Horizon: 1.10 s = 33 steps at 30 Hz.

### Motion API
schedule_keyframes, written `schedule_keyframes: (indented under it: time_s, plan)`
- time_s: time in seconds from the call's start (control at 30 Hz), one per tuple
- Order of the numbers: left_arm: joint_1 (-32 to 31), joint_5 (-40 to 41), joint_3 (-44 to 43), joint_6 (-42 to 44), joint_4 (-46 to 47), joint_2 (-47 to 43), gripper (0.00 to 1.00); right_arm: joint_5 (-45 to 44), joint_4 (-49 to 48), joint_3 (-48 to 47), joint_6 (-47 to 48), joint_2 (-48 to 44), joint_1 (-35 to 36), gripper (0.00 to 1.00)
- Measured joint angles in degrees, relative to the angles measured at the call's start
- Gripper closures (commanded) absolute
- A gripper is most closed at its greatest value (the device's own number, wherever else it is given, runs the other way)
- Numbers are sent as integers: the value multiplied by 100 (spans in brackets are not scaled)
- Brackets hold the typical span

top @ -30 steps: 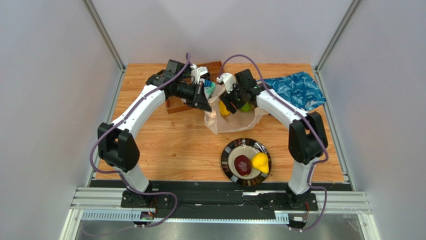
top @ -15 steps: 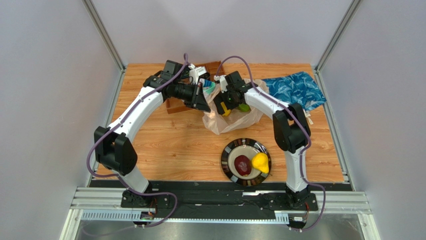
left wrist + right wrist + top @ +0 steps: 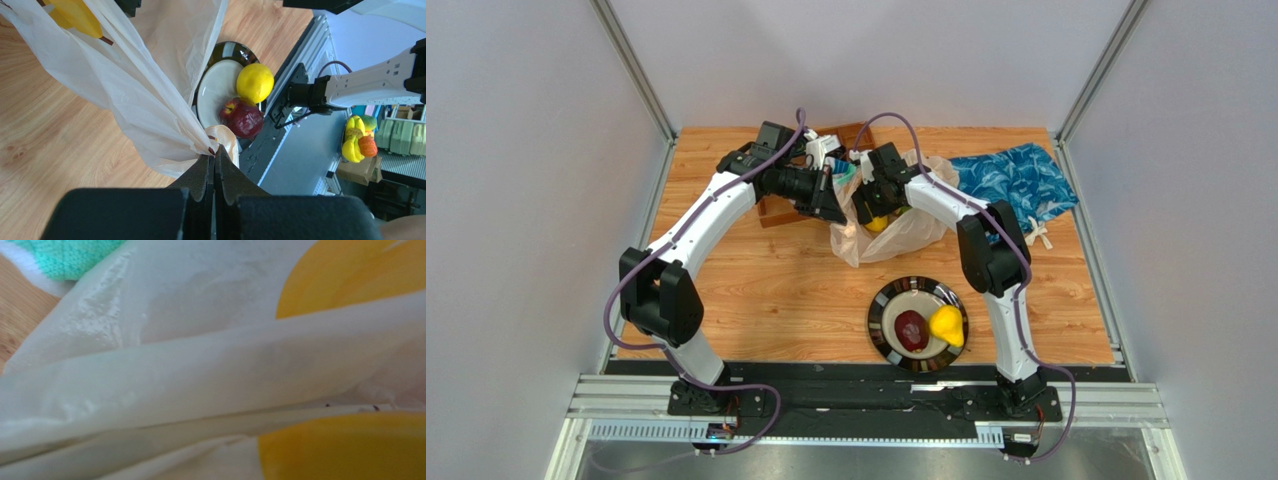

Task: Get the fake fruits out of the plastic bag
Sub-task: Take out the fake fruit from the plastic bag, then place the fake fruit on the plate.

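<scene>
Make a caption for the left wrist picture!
The left tool pinches a fold of the plastic bag, with a dark red fruit and a yellow fruit on the plate beyond.

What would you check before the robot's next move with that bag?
1. Left gripper pinched shut on the plastic bag's edge: ok.
2. Right gripper at the bag's opening: ok.
3. Right gripper's hold on a fruit: cannot tell; its camera shows mostly plastic and yellow.
4. Fruit to fetch in the bag: ok, a yellow piece shows.
5. Room on the plate beside the dark red fruit and yellow fruit: ok.
</scene>
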State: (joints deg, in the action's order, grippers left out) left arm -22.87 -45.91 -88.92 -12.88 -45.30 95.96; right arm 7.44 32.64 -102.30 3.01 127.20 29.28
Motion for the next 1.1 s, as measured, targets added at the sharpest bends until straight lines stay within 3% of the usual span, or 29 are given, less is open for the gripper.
schedule_keyframes:
  time_s: [0.13,0.47,0.63,0.83,1.1]
  plan:
    - [-15,-7,-59,22,-66,31,100,184,175,138,225,-374,-61,53]
    - [-31,-76,-1327,24,-52,905,100,1377,507,1707,1084,-3495,-136,54]
    - [-28,-90,-1397,26,-33,979,100,2026,981,2378,2074,-4395,162,54]
    - [-28,-42,-1392,127,-35,973,100,2087,1836,3425,3617,-4903,824,53]
    - [-28,105,-1117,350,-122,605,100,1412,2177,3770,4872,-4625,455,52]
